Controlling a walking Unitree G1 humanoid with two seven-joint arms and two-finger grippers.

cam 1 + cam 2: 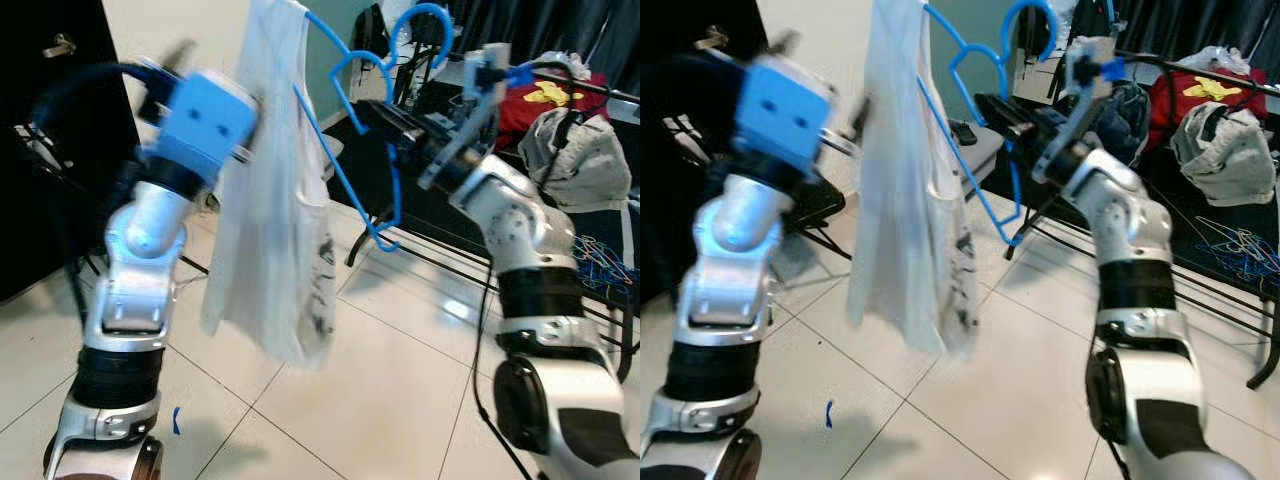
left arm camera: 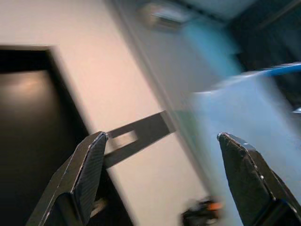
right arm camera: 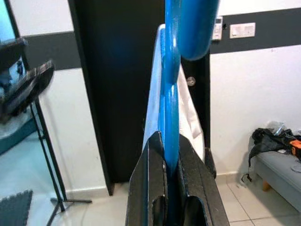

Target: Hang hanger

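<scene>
The right arm fills the lower right of the head views, silver with black joints, rising toward the upper centre of the frame. The right gripper has its fingers narrowed onto the blue hanger, clamping a blue bar of it that runs straight up between them in the right wrist view. In the head views the hanger sits in the upper centre of the frame, its hook curving at the top edge, its frame tilted and extending down toward mid-frame. A white garment hangs from the hanger's left shoulder and drapes down through the centre of the frame, with dark print near its lower edge. The left arm occupies the left of the frame, topped by a blue wrist housing just beside the garment. The left gripper has its fingers spread wide with nothing between them; the garment and a blurred blue streak of the hanger lie beyond the fingertips in the left wrist view. The floor is pale tile. A black rack stands in the upper right of the frame, with a pile of clothes behind it and loose blue hangers at the right edge. A dark door fills the upper left.
</scene>
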